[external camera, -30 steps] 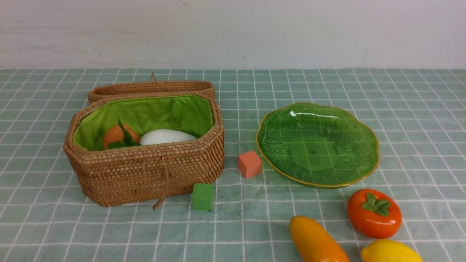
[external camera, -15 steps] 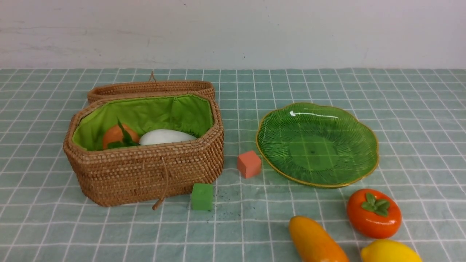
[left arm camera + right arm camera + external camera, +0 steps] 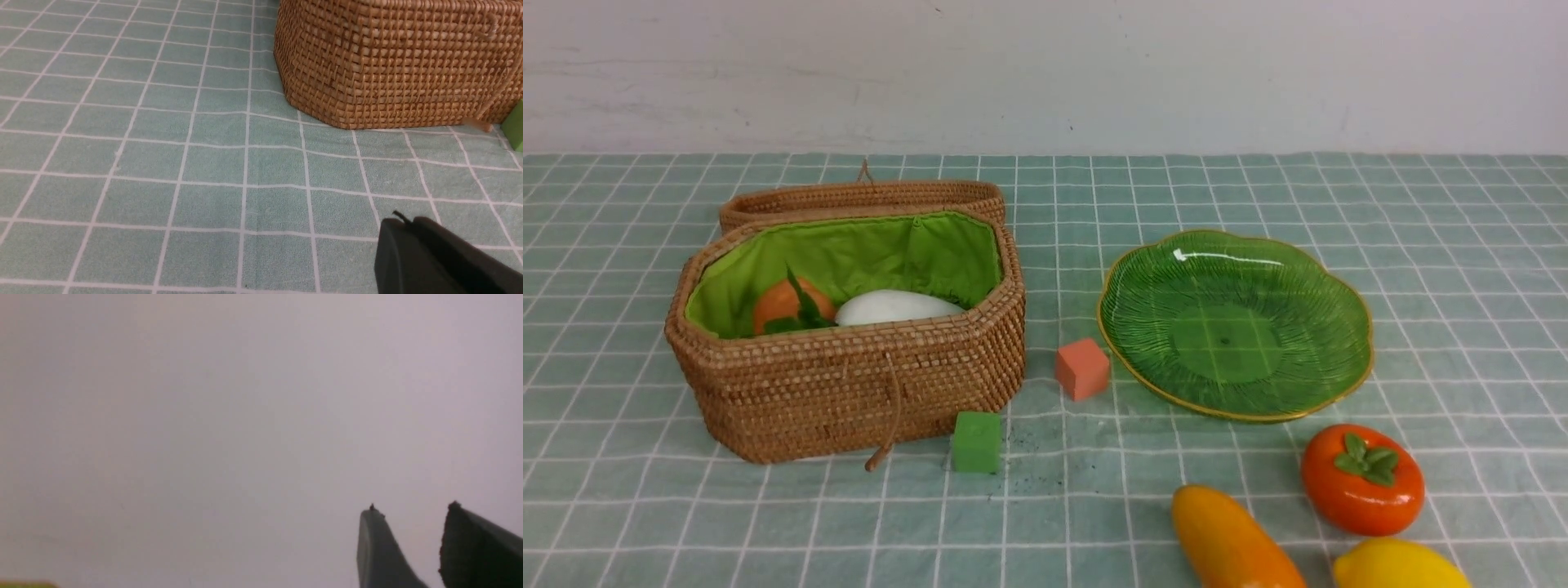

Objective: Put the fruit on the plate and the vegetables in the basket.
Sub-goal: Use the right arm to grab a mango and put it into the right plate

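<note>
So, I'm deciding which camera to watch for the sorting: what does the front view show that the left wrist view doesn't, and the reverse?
Only the front view: the green glass plate, salmon-orange cube, mango, persimmon, lemon, and, inside the basket, the leafy orange fruit and white radish.

Only the left wrist view: the left gripper, its fingers shut.

Both: the wicker basket, the green cube and the gridded tablecloth.

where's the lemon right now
In the front view, the lemon lies at the near edge toward the robot's right, just nearer than the persimmon and right of the mango.
</note>
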Available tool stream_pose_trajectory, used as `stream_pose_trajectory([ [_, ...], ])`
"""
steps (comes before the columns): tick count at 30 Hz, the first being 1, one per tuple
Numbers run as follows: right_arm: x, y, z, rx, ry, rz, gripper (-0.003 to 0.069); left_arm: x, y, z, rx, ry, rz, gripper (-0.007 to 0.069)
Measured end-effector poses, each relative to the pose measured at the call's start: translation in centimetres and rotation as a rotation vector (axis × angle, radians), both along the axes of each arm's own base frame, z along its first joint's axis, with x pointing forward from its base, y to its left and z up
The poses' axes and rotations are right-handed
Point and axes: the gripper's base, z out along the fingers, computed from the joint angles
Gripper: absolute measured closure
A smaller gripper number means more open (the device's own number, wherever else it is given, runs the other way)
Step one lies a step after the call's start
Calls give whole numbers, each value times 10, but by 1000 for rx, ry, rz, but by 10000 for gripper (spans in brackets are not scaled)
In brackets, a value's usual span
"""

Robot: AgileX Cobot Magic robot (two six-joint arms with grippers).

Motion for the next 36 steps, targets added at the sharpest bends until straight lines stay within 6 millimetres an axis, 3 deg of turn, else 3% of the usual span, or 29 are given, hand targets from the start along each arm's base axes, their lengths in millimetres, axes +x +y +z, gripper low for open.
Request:
stream_pose_trajectory([
  [2,-4,0,6,86,-66,54,419,0,0,0,0,0,0,605],
  [6,-6,-4,24,278,-39,117,419,0,0,0,0,0,0,603],
  [10,-9,-7,79,351,81,88,419,0,0,0,0,0,0,599],
  [13,6,-11,117,345,275,3,419,0,0,0,0,0,0,595],
  [15,14,-13,127,341,348,-30,419,0,0,0,0,0,0,595],
  [16,34,-18,139,322,505,-107,419,0,0,0,0,0,0,592],
  [20,66,-24,141,264,696,-212,419,0,0,0,0,0,0,588],
  [22,92,-26,133,240,800,-246,419,0,0,0,0,0,0,586],
  [23,96,-26,131,244,816,-246,419,0,0,0,0,0,0,586],
  [27,136,-19,101,349,1022,-184,419,0,0,0,0,0,0,586],
  [29,154,-4,82,288,1159,-96,419,0,0,0,0,0,0,586],
  [30,154,-3,83,299,1162,-91,419,0,0,0,0,0,0,586],
  [32,168,26,70,157,1323,72,406,0,0,0,0,0,0,586],
  [34,172,42,64,82,1395,156,391,0,0,0,0,0,0,586],
  [36,181,74,59,-69,1512,298,334,0,0,0,0,0,0,585],
])
